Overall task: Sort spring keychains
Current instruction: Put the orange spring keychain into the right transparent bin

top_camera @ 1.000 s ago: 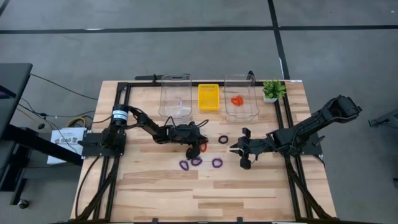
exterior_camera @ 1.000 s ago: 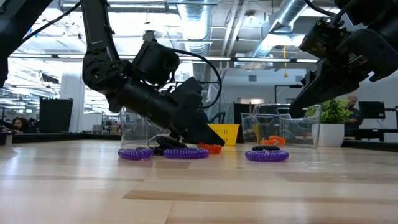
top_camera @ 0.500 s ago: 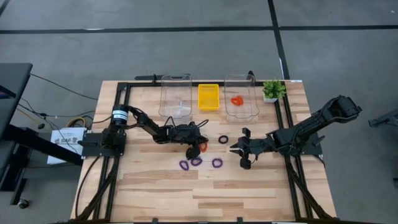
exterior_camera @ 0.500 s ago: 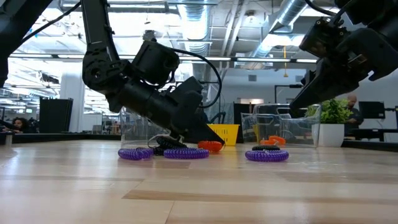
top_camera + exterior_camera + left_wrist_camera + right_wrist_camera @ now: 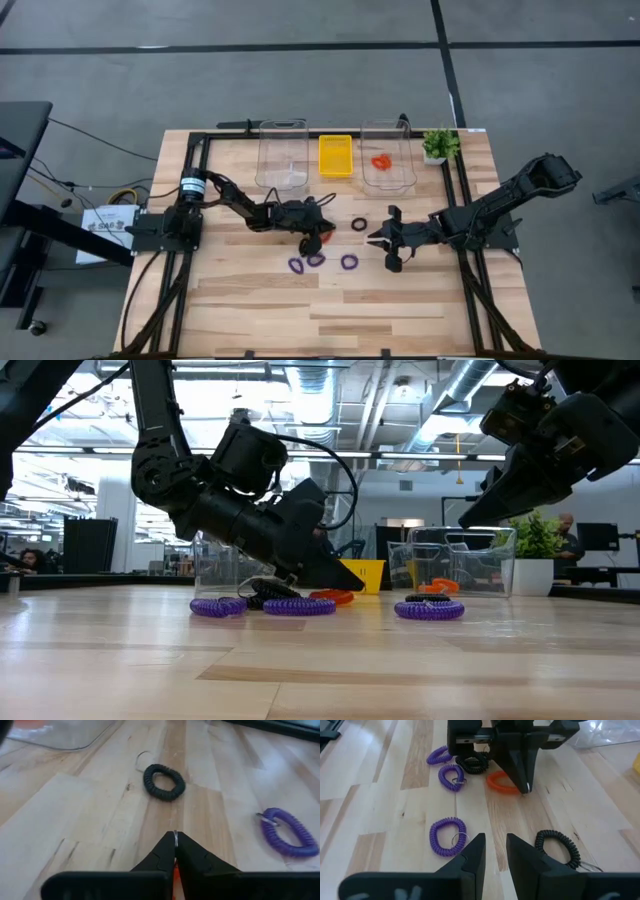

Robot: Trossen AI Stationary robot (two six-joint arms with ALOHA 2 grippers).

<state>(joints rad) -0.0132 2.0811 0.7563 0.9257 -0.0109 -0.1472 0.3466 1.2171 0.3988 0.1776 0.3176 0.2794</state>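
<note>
We find the left gripper (image 5: 525, 787) has just pinched fully shut on the metal ring of the orange keychain (image 5: 502, 782) at mid-table, lifting one edge; transport can follow. The right gripper (image 5: 385, 248) waits partly open, empty. Purple keychains (image 5: 318, 262), a black keychain (image 5: 164, 781) and clear bins (image 5: 282, 155) crowd nearby.

Spring keychains (image 5: 320, 260) between both arms
</note>
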